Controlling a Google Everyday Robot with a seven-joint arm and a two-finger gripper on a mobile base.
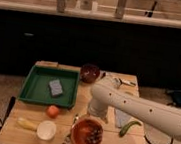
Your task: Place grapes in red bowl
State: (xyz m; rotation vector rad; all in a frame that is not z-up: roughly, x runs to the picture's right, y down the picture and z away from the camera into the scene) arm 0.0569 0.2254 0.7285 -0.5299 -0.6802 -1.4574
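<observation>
Grapes [93, 134], one bunch, inside red bowl [78, 135]; gripper [98, 114] above.

White arm [144, 110] reaches in from the right edge, angled leftward across the frame. Gripper [96, 119] points down at its end, low and central, fingers spread wide.

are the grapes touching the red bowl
Touching: the camera view shows the grapes lying inside the red bowl. The tool hangs just above the bowl's far rim.
</observation>
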